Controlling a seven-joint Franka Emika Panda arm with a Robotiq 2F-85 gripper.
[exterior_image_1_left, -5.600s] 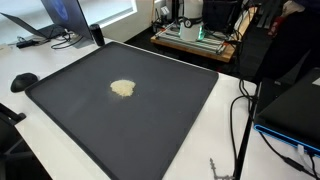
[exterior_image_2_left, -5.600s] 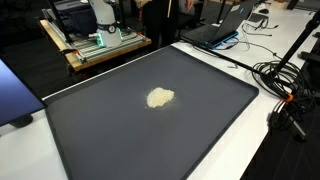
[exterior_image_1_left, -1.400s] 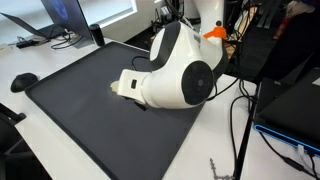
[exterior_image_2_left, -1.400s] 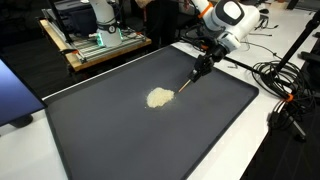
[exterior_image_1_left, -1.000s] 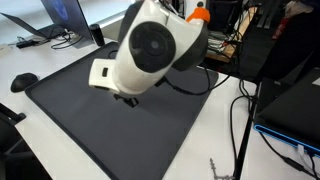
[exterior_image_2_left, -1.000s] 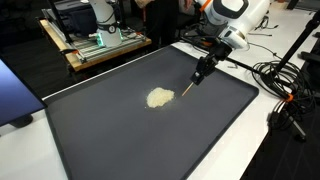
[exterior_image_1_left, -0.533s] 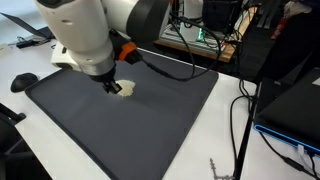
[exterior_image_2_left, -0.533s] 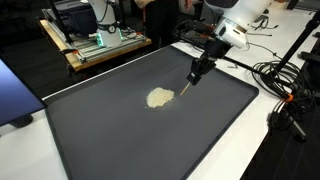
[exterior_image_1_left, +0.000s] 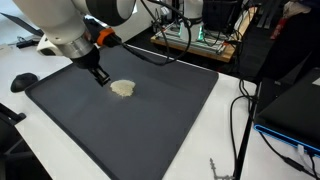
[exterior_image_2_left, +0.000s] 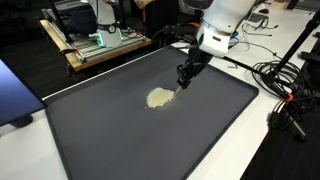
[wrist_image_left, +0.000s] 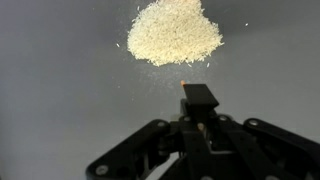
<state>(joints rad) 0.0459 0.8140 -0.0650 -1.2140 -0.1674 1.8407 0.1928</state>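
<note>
Finding: the gripper (exterior_image_2_left: 185, 76) hangs low over a black mat (exterior_image_2_left: 120, 140) on a white table (exterior_image_1_left: 215, 135). Its jaws stand drawn together on a thin stick (exterior_image_2_left: 178, 89).

The stick's long axis slopes down from the jaws. Its tip points at a pile of pale grains (exterior_image_2_left: 160, 97) and stops just short of the pile's edge.

The pile lies near the middle of the mat in both exterior views. In the wrist view it sits ahead of the gripper, wider than deep, with loose grains scattered about its rim. The stick's tip shows orange there.
</note>
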